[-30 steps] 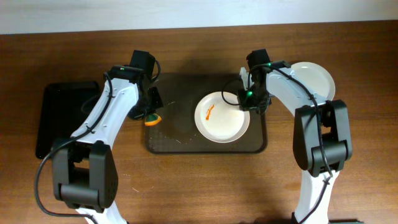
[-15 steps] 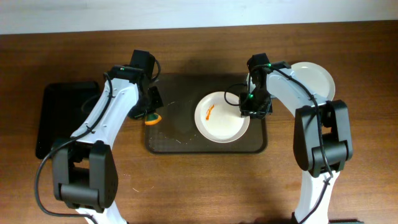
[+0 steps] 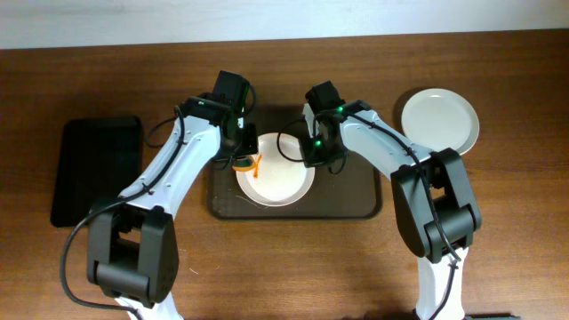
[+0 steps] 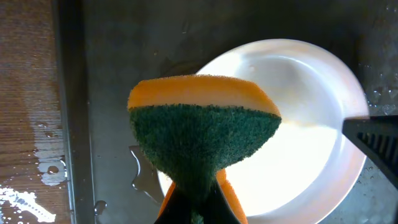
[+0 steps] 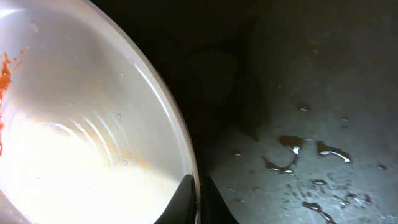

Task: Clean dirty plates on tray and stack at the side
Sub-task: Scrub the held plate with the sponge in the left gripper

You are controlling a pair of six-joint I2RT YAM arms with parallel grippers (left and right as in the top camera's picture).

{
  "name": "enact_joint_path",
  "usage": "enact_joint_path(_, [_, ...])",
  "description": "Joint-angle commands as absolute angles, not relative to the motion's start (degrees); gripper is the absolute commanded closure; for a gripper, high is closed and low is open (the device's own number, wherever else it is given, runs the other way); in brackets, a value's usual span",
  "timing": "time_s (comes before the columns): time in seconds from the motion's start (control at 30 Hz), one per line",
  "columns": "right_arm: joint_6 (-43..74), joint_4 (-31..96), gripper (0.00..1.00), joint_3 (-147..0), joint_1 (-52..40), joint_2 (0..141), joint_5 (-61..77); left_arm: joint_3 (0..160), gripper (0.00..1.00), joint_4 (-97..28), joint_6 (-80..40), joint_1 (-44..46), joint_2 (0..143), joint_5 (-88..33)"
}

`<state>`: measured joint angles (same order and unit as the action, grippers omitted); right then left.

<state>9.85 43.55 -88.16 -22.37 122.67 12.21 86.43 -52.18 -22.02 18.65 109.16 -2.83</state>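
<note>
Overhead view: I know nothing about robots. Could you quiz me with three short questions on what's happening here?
1. True or false: the left pincer holds a green and orange sponge.
2. Where does the plate with the orange smear lie? A: on the brown tray. B: on the black tray. C: on the bare table.
3. Fill in: the right pincer grips that plate by its ____.
Key: 1 true; 2 A; 3 rim.
</note>
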Motion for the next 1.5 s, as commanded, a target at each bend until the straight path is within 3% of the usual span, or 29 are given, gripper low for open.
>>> enact_joint_path(0.0, [7.53, 42.35, 0.96, -87.35, -22.39, 123.17, 10.11, 86.08, 1.00, -51.81, -19.94, 19.25, 108.79, -4.27])
enact_joint_path(0.37, [9.96, 41.63, 0.96, -87.35, -22.48, 123.17, 12.05, 72.34, 1.00, -31.05, -23.94, 19.51, 108.95, -19.86])
enact_joint_path(0.77, [9.96, 41.60, 0.96, -87.35, -22.48, 123.17, 12.03, 71.16, 1.00, -24.93, -30.35, 21.39, 115.72, -16.03])
enact_joint_path(0.83, [9.93, 41.76, 0.96, -87.35, -22.48, 123.17, 12.01, 71.16, 1.00, -26.48, -30.30, 21.37, 116.73, -9.34])
enact_joint_path(1.0, [9.93, 42.41, 0.96, -87.33, -22.48, 123.17, 10.72, 71.75, 1.00, -37.93, -29.69, 21.21, 116.66, 21.58])
enact_joint_path(1.17, [9.93, 42.61, 0.96, -87.31, -22.48, 123.17, 10.70, 80.95, 1.00, -46.24, -29.71, 20.32, 113.80, 33.43])
enact_joint_path(1.23, [9.93, 42.63, 0.96, -87.31, -22.48, 123.17, 10.72, 85.47, 1.00, -47.51, -29.71, 20.36, 111.28, 29.34])
enact_joint_path(1.33, [9.93, 42.63, 0.96, -87.31, -22.48, 123.17, 10.74, 86.46, 1.00, -46.96, -29.63, 19.84, 109.25, 12.51])
enact_joint_path(1.43, [9.96, 42.57, 0.96, -87.31, -22.48, 123.17, 10.74, 85.27, 1.00, -43.90, -16.08, 20.14, 109.54, -10.39])
enact_joint_path(1.47, [9.96, 42.57, 0.96, -87.31, -22.48, 123.17, 10.74, 84.64, 1.00, -42.68, -15.94, 20.62, 109.71, -12.80])
